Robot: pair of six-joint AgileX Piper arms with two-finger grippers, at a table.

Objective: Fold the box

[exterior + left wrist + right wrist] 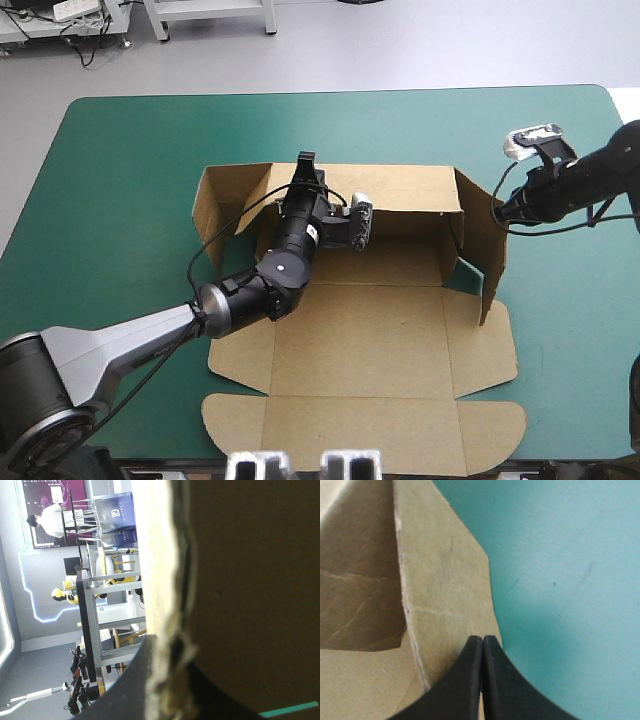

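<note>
The brown cut-board box (355, 335) lies in the middle of the teal-green counter (120, 180). Its back wall (410, 188) is raised on the 12 o'clock side and its wide lid panel lies flat toward 6 o'clock.

The left black-finned gripper (306, 163) is nearly closed over the top edge of the back wall, toward the 9 o'clock end, with the board pinched between its fingers. The right black-finned gripper (500, 212) has its fingers pressed together into one point. The tip sits at the top outer face of the side wall at 3 o'clock (482, 250), and seems to push the wall rather than pinch it.

The step in hand looks like squaring up the walls. To do it well, the left gripper should hold the back wall upright. The right gripper should ease its wall inward along the crease, pushing low and evenly so the board hinges instead of buckling.

There is one box and there are two grippers. Three walls stand, at 12, 3 and 9 o'clock (215, 205). The base and the lid are flat.
</note>
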